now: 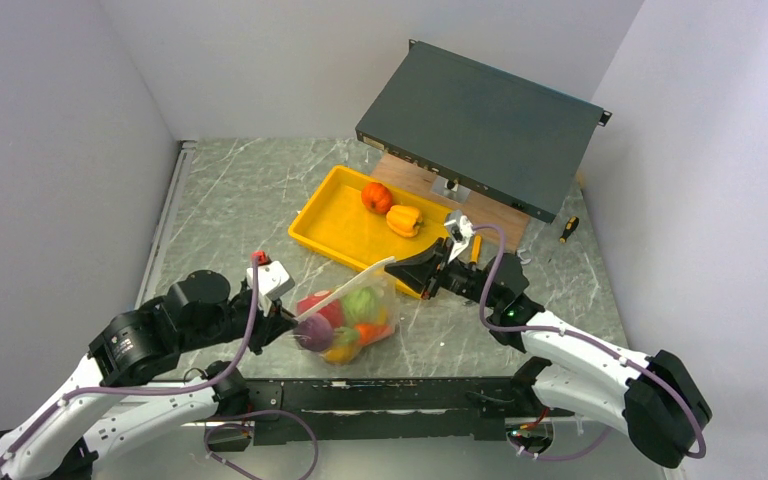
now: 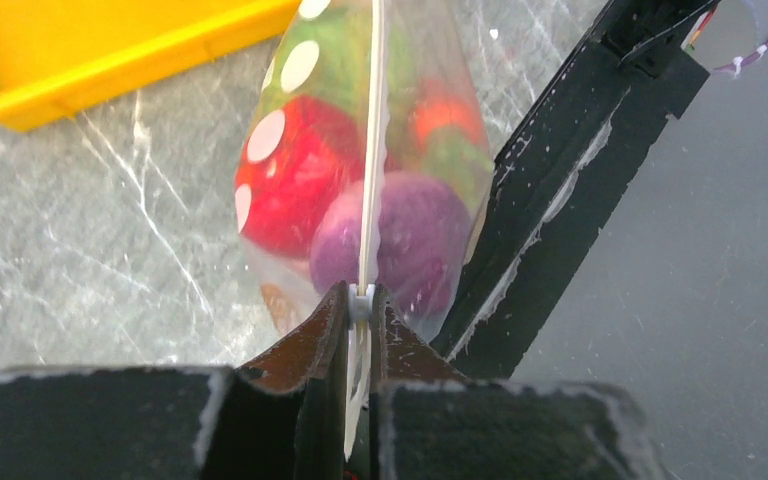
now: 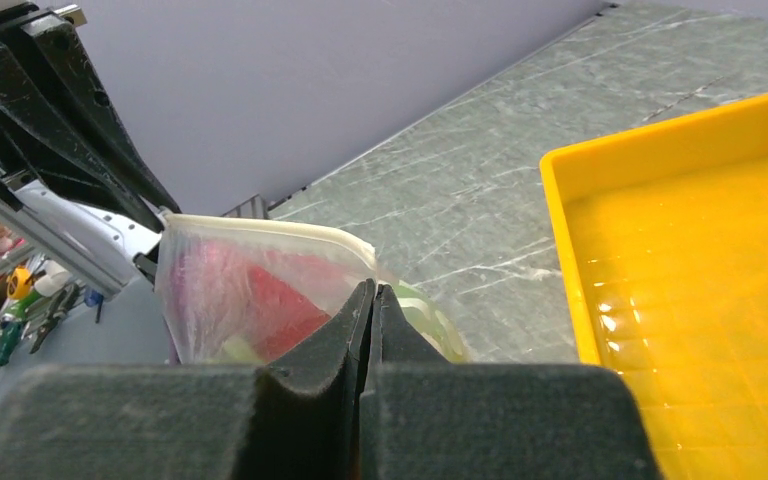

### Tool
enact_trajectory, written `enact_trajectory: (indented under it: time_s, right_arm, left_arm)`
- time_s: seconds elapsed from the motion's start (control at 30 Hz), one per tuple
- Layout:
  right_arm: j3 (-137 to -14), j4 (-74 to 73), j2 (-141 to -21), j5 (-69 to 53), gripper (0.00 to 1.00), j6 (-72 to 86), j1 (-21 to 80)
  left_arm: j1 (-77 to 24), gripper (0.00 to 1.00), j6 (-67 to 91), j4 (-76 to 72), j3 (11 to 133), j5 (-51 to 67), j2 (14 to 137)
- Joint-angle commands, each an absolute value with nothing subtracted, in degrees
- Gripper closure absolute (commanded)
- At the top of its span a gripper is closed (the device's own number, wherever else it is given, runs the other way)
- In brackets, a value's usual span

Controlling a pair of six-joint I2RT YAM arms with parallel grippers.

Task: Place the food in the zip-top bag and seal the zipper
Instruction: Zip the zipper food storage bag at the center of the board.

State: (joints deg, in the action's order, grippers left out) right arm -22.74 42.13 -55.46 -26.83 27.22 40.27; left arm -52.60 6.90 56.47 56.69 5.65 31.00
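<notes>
The clear zip-top bag (image 1: 352, 322) hangs between my two grippers just above the table, near its front edge. It holds red (image 2: 295, 185), purple (image 2: 415, 240), green (image 1: 362, 301) and orange food. Its zipper (image 1: 345, 290) runs as a taut white strip from lower left to upper right. My left gripper (image 1: 295, 322) is shut on the zipper's near end (image 2: 360, 300), with a small white piece between its tips. My right gripper (image 1: 398, 268) is shut on the bag's far top edge (image 3: 371, 290). A red-orange piece (image 1: 377, 197) and a yellow piece (image 1: 404, 220) lie in the yellow tray (image 1: 332, 222).
A dark grey flat box (image 1: 480, 125) leans over a wooden board (image 1: 495, 215) behind the tray. A screwdriver (image 1: 568, 229) lies at the right. White walls close in both sides. The black rail (image 2: 560, 190) at the table's front runs right beside the bag.
</notes>
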Motion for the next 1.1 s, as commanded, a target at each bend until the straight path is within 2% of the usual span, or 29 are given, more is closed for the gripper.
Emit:
enact_trajectory:
  time_s: [0.0, 0.2, 0.8, 0.97, 1.07]
  right_arm:
    - [-22.6, 44.1, -54.5, -22.7, 1.00, 26.9, 38.4]
    - [-22.8, 44.0, -55.4, -22.7, 1.00, 26.9, 38.1]
    - [-23.5, 43.8, -57.8, -21.7, 1.00, 26.4, 37.9]
    - [-24.1, 43.6, -58.5, -22.1, 1.00, 26.1, 38.1]
    - [-24.7, 43.8, -59.0, -23.2, 1.00, 26.4, 38.6]
  left_arm:
    - [-52.5, 1.00, 12.5, 64.6, 60.5, 2.8, 31.3]
    - [-52.5, 1.00, 17.6, 71.8, 62.3, 0.2, 32.3]
    - [-52.5, 1.00, 26.4, 80.1, 62.4, -6.4, 31.7]
    - [-52.5, 0.87, 27.3, 79.8, 61.4, -6.2, 29.9]
    - [-52.5, 0.65, 27.6, 77.9, 60.7, -5.6, 29.0]
